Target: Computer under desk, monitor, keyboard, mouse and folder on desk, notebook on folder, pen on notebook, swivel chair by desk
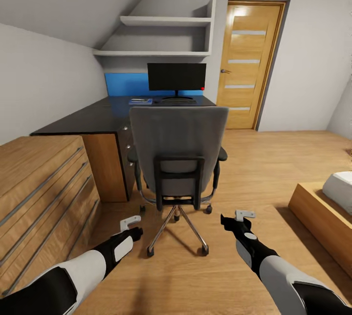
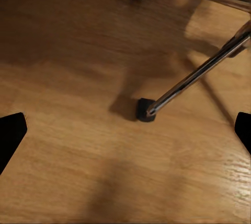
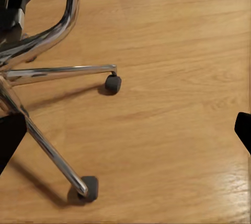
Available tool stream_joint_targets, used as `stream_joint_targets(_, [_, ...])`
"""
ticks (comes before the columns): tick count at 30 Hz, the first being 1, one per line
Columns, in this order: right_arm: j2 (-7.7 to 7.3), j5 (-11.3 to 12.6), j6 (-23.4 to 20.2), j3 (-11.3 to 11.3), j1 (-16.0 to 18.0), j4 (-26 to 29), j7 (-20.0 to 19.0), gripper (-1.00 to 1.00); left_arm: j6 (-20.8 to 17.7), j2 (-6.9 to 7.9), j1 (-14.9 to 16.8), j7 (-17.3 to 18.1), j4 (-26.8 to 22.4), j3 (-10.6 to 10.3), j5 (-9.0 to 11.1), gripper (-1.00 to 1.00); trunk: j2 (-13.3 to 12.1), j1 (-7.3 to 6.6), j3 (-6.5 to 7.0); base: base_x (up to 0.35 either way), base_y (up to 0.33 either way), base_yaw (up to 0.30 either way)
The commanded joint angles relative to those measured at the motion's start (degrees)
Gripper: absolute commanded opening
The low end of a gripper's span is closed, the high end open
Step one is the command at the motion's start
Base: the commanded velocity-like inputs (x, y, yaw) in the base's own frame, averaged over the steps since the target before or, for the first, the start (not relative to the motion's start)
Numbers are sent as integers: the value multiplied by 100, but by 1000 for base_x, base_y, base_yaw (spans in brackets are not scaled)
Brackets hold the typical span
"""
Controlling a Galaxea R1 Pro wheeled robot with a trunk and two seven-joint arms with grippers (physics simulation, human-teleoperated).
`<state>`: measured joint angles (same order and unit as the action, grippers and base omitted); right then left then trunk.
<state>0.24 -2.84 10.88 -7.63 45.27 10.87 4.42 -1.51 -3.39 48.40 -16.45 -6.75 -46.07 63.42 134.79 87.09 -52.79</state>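
The swivel chair [image 1: 177, 146] stands on the wood floor [image 1: 264, 168] with its grey back to the camera, drawn up to the front edge of the desk [image 1: 80, 122]. On the desk's far end, against the blue back panel [image 1: 124, 83], stands the monitor [image 1: 176, 77], with the keyboard [image 1: 176, 101] lying at its base and the folder [image 1: 140, 101] just beside the keyboard, nearer the desk's inner corner. No writing or brand can be read anywhere. The left gripper [image 1: 131, 224] and right gripper [image 1: 239, 217] hover low behind the chair's chrome base, both spread wide and holding nothing. A wood dresser [image 1: 44, 192] sits beside the desk's near end.
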Motion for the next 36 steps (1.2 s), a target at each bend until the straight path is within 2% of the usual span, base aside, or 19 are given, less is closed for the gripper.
stream_joint_targets(1, [6, -66, 65, -31, 3, -45, 8, 100, -16, -3, 3, -36, -11, -49, -32, 100, 3, -3, -5, -147, 0, 0])
stream_joint_targets(4, [11, -115, 126, -27, 1, -109, 10, 100, -10, -24, 3, -33, -11, -50, -206, 100, 3, -3, -5, -95, 0, 0])
stream_joint_targets(5, [16, -136, 174, -24, 1, -144, 9, 100, 8, -47, 3, -31, -11, -50, -366, 100, 3, -3, -5, -48, 0, 0])
stream_joint_targets(8, [31, -154, 242, -19, 0, -186, 8, 100, 150, -110, 0, -28, -11, -50, -631, 100, 3, -3, -5, -31, 0, 0])
stream_joint_targets(9, [62, -163, 276, -15, 0, -222, 7, 100, 330, -159, -2, -27, -11, -51, -791, 100, 3, -3, -5, -16, 0, 0])
stream_joint_targets(12, [162, -197, 326, -11, 0, -296, 9, 100, 662, -259, -4, -31, 10, -51, -990, 100, 3, -3, -5, -10, 0, 0])
stream_joint_targets(14, [213, -253, 360, -7, 0, -323, 10, 100, 755, -299, -5, -29, 33, -51, -1044, 100, 3, -3, -5, -5, 0, 0])
stream_joint_targets(15, [286, -393, 417, -4, 0, -350, 12, 100, 834, -347, -5, -25, 55, -51, -1090, 100, 3, -3, -5, -2, 0, 0])
stream_joint_targets(19, [399, -653, 487, -2, -3, -410, 19, 100, 889, -436, -6, -19, 73, -54, -1128, 100, 3, -3, -5, -1, 0, 0])
stream_joint_targets(21, [442, -740, 508, 1, -9, -494, 22, 100, 902, -538, -6, -21, 79, -52, -1138, 100, 3, -3, -5, 0, 0, 0])
stream_joint_targets(25, [516, -798, 522, 13, -15, -589, 23, 100, 912, -644, -9, -18, 90, -57, -1144, 100, 3, -3, -5, 0, 0, 0])
stream_joint_targets(29, [625, -821, 527, 15, -17, -622, 24, 100, 915, -661, -13, -12, 93, -59, -1147, 100, 3, -3, -5, 0, 0, 0])
stream_joint_targets(36, [697, -831, 536, 16, -23, -638, 23, 100, 914, -661, -14, -1, 95, -65, -1154, 100, 3, -3, -5, 83, 0, 0])
